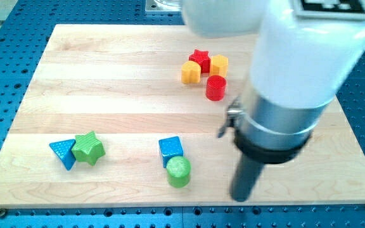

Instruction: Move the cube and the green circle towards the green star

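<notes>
The blue cube (170, 149) sits near the view's bottom centre of the wooden board (106, 82). The green circle (179, 171), a short cylinder, touches the cube just below and right of it. The green star (89, 147) lies at the view's bottom left, touching a blue triangle (63, 153) on its left. My tip (241, 197) rests on the board to the right of the green circle, about a hundred pixels from it and touching no block.
A red star (199, 59), a yellow hexagon-like block (218, 64), a yellow block (191, 72) and a red cylinder (215, 87) cluster at the view's top centre-right. The arm's large white and grey body (296, 76) hides the board's right part.
</notes>
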Robot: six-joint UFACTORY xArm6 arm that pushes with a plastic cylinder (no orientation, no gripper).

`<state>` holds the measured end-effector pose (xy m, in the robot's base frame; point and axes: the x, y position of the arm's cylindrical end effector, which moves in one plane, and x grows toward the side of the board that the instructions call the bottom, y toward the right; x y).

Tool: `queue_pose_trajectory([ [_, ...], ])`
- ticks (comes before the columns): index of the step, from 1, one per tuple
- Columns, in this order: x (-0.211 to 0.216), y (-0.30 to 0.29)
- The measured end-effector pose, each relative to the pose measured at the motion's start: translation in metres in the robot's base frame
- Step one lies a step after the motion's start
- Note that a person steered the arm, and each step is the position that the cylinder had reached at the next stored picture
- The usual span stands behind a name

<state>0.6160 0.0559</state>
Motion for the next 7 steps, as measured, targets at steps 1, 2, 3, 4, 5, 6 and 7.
queue_pose_trajectory([
  [1, -0.012, -0.111],
  [2, -0.028, -0.18],
  [3, 0.002, -0.103],
  [4, -0.029, -0.085],
  [5, -0.037, -0.165],
  [6, -0.012, -0.057],
  [7, -0.043, -0.008],
])
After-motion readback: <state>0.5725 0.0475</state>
